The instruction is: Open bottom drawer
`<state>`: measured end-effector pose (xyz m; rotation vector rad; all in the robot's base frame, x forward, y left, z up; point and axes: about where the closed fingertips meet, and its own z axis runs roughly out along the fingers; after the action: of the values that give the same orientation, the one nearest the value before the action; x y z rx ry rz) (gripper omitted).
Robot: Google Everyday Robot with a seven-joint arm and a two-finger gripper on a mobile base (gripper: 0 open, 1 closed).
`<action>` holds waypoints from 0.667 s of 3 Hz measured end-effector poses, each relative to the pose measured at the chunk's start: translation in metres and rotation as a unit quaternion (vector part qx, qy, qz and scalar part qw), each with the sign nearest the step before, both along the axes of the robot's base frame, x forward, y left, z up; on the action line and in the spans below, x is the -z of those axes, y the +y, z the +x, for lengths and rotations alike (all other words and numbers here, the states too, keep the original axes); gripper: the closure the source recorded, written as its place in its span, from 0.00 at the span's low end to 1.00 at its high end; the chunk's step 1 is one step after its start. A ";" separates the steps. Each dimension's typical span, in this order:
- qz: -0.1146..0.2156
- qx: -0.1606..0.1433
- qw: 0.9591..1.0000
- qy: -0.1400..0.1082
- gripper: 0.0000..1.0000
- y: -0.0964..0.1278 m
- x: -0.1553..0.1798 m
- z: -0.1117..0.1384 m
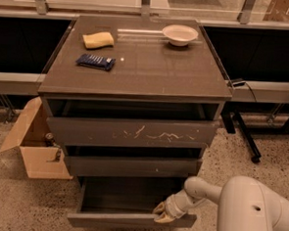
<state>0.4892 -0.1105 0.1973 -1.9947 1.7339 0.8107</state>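
The bottom drawer [128,219] is the lowest, slimmest dark grey-brown front of the cabinet [136,87]. It stands pulled out toward me, and its dark inside [125,197] shows. My gripper [162,214] sits at the drawer's front edge, right of centre, with its pale fingers over the top of the front panel. The white arm [246,212] reaches in from the lower right. Above are the middle front [131,166] and the big white-scratched top front [131,132].
On the cabinet top lie a yellow sponge [98,39], a dark blue packet [95,61] and a white bowl [179,34]. An open cardboard box [32,147] stands on the floor at the left. Black table legs [244,136] stand at the right.
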 end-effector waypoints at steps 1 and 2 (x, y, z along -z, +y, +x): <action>0.007 -0.003 1.000 0.011 0.77 0.004 -0.001 -0.009; 0.016 -0.006 1.000 0.005 0.46 0.003 -0.012 -0.010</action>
<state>0.4793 -0.1070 0.2096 -1.9852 1.7059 0.8483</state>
